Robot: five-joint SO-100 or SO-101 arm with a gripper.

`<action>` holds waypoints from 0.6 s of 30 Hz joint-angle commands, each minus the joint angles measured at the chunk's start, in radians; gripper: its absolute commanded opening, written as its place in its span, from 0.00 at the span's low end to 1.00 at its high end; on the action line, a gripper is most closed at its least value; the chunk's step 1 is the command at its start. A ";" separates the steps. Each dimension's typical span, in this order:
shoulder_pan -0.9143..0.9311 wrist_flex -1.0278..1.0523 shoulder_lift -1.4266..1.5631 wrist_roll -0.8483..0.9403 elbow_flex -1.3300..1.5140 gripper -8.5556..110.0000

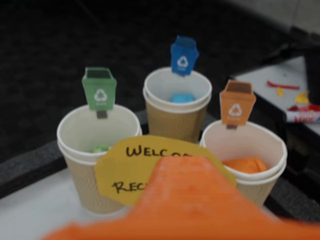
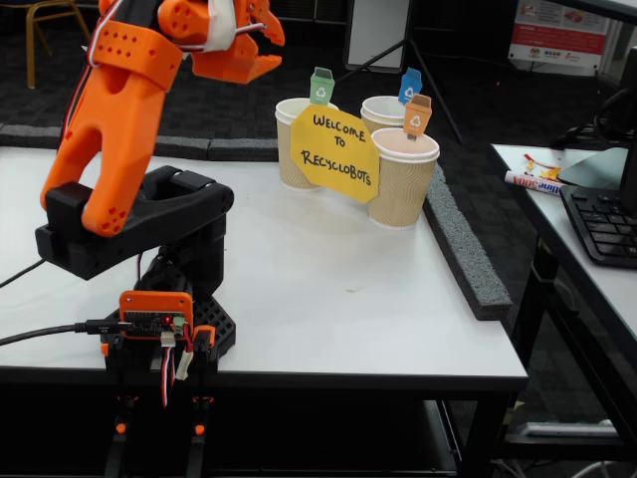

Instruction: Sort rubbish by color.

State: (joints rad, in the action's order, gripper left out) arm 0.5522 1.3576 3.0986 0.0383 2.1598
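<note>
- White desk fills the lower fixed view, with dark carpet seen behind.
- Nearest, the end effector is raised at upper left; its opening cannot be told, and nothing is seen held.
- Farther, the green wad, orange wad and blue wad lie in matching tagged cups.
- Sorting is judged finished; only retreat remains.
- Much of the wrist view's foreground is blocked by blurred orange plastic.

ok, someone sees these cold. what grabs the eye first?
Three paper cups clustered at the table's far edge, each with a small bin-shaped tag clipped on: green, blue, orange. In the wrist view each holds a matching wad: green wad, blue wad, orange wad. A yellow sign fronts them, and the orange arm rears up at left in the fixed view.
</note>
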 commanded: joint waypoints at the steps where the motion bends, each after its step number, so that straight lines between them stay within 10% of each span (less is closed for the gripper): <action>1: 0.026 -0.005 -0.009 0.021 -0.103 0.07; 18: -0.129 0.011 -0.009 0.021 -0.055 0.07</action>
State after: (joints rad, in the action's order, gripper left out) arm 0.4909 1.3790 3.0986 0.0383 2.1552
